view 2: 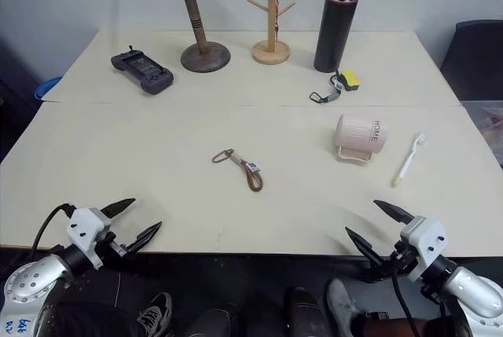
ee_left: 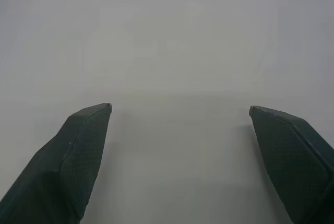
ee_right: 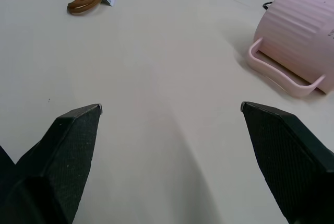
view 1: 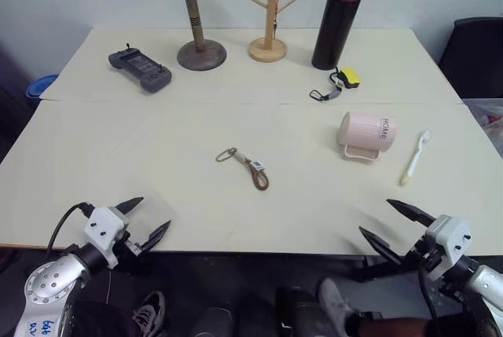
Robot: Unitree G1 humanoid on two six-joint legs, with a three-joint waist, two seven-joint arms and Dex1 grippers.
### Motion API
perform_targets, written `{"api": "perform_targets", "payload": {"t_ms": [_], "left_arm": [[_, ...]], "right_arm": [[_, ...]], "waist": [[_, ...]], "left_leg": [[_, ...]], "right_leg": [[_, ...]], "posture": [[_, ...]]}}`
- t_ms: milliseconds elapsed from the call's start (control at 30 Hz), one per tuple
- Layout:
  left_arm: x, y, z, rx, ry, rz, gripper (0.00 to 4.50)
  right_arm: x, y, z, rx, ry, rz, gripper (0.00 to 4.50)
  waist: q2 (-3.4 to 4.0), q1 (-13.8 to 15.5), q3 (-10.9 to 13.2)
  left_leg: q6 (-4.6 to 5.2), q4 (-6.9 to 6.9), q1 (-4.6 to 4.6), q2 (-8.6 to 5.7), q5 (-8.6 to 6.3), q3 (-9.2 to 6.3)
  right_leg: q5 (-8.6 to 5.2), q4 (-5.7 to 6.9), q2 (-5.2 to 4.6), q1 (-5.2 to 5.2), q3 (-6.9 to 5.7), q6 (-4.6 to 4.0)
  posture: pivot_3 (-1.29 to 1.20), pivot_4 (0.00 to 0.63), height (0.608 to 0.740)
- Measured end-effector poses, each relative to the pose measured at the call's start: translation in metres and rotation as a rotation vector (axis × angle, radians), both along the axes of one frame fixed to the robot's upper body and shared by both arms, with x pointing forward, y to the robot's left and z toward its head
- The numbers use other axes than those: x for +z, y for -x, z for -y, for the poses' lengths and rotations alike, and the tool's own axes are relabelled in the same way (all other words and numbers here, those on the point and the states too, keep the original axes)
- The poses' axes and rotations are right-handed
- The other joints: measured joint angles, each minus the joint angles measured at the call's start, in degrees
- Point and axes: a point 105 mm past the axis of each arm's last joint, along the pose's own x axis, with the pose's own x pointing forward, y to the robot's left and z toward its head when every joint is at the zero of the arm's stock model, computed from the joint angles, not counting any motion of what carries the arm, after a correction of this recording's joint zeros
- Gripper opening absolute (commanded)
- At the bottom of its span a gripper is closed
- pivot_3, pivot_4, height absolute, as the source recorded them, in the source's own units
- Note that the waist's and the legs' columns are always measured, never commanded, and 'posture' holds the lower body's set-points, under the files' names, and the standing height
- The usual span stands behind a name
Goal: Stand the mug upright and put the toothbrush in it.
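While it lies on its side on the right half of the cream table [view 1: 157, 188], the small pale pink ribbed mug [view 1: 366, 132] with dark "HOME" lettering has its loop handle resting against the tabletop on the near side. Just beside it, further right and apart from it, the slim white plastic toothbrush [view 1: 414, 157] lies flat with its bristle head pointing away from the robot. Near the table's middle lies a brown keychain strap [view 1: 250, 167] with a metal clip. Behind the mug, toward the far edge, sit a small yellow and black tape measure [view 1: 346, 78], a tall black flask [view 1: 339, 17] with a silver band, a light wooden peg stand [view 1: 269, 15], a dark wooden mushroom-shaped stand [view 1: 193, 19] and a dark grey handheld controller [view 1: 139, 68]. At the near edge, the left hand [view 1: 145, 219] and the right hand [view 1: 391, 228] both hover with fingers spread wide, holding nothing.
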Motion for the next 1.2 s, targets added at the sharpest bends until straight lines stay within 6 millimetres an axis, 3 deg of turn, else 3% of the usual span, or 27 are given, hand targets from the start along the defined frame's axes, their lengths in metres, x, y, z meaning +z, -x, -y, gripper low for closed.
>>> {"api": "perform_targets", "payload": {"t_ms": [333, 933, 1033, 1133, 1200], "left_arm": [[0.008, -0.008, 0.021, -0.099, 0.044, 0.004, 4.5], [0.022, -0.012, 0.026, -0.205, 0.091, -0.014, 4.5], [0.04, -0.028, 0.028, -0.307, 0.084, -0.012, 4.5], [0.062, -0.056, 0.038, -0.447, 0.047, 0.009, 4.5], [0.069, -0.084, 0.055, -0.564, -0.013, -0.003, 4.5]], "right_arm": [[-0.007, -0.002, -0.001, -0.013, 0.004, -0.004, 4.47], [-0.007, -0.006, -0.018, 0.031, -0.051, -0.008, 4.47], [0.003, -0.004, -0.026, 0.079, -0.056, 0.03, 4.47], [0.02, 0.004, -0.039, 0.161, -0.076, 0.125, 4.47], [0.028, 0.01, -0.043, 0.182, -0.087, 0.164, 4.47]], "waist": [[0.0, -0.13, -0.01], [-0.02, -0.07, 0.01], [-0.03, 0.17, 0.01], [-0.02, 0.06, 0.01], [-0.05, 0.39, 0.01]], "left_leg": [[-0.03, -0.01, 0.01, 0.01, 0.01, 0.0], [-0.03, -0.01, -0.01, 0.01, 0.01, 0.0], [-0.05, 0.05, -0.02, 0.0, 0.02, -0.02], [-0.06, 0.05, -0.01, -0.03, 0.03, -0.02], [-0.07, 0.11, -0.09, -0.08, 0.04, -0.07]], "right_leg": [[0.0, 0.01, 0.0, -0.01, -0.01, 0.0], [0.0, 0.0, 0.01, -0.03, -0.01, -0.01], [0.0, 0.04, 0.0, -0.03, -0.07, -0.01], [0.0, 0.06, 0.02, -0.03, -0.08, 0.0], [0.01, 0.08, 0.04, -0.05, -0.17, 0.02]], "posture": [[0.0, 0.15, 0.74], [0.0, 0.15, 0.74], [0.0, 0.15, 0.74], [0.0, 0.15, 0.74], [0.0, 0.15, 0.74]]}}
